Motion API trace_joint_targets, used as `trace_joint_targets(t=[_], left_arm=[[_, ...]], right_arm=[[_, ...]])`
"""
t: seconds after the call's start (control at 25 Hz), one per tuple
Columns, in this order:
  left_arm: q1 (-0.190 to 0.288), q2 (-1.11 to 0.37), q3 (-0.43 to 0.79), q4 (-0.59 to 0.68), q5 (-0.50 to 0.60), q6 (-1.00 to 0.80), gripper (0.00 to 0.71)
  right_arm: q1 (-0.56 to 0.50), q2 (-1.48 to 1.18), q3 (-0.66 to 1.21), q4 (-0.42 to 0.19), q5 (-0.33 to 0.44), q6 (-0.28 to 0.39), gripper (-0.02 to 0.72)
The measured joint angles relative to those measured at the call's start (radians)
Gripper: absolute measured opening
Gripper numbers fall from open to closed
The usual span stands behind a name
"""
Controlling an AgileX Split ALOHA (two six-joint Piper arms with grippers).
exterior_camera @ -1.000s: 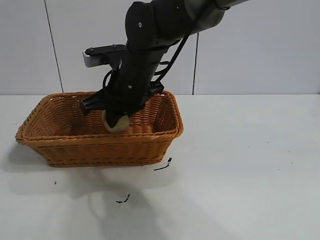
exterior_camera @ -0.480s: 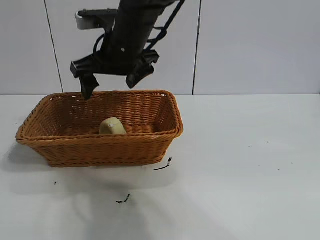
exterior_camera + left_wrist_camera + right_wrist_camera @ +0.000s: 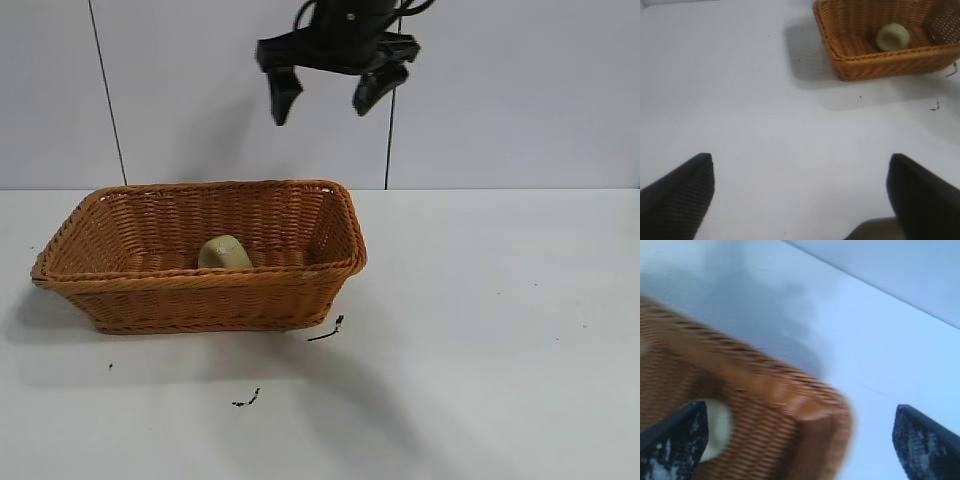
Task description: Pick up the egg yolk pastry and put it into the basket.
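One pale, domed egg yolk pastry (image 3: 225, 252) sits in the basket (image 3: 200, 290); right gripper (image 3: 330, 92) fingers apart at exterior's top; left gripper (image 3: 800, 192) fingers apart, seen only by its wrist.

no readable text, labels or numbers

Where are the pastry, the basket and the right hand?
pastry (image 3: 225, 252): exterior view, on its dome, inside the basket.
basket (image 3: 200, 283): exterior view, on its near rim.
right hand (image 3: 327, 98): exterior view, midway between its open fingertips, high above the basket.
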Motion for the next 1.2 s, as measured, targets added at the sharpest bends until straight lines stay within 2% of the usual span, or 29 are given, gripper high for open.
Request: trace_joint_targets(t=[0.16, 0.44, 0.76, 0.96, 1.2], left_arm=[[0.0, 0.0, 0.0, 0.0, 0.0, 0.0, 0.696], [0.0, 0.0, 0.0, 0.0, 0.0, 0.0, 0.696], [0.0, 0.0, 0.0, 0.0, 0.0, 0.0, 0.696], [0.0, 0.0, 0.0, 0.0, 0.0, 0.0, 0.696], [0.0, 0.0, 0.0, 0.0, 0.0, 0.0, 0.696]], right_arm=[[-0.137, 0.0, 0.0, -0.003, 0.037, 0.001, 0.693], [-0.301, 0.0, 0.0, -0.006, 0.093, 0.001, 0.693], [-0.326, 0.0, 0.0, -0.032, 0.201, 0.0, 0.693], [-0.326, -0.037, 0.029, -0.037, 0.206, -0.002, 0.693], [-0.326, -0.24, 0.221, -0.038, 0.205, -0.002, 0.693]])
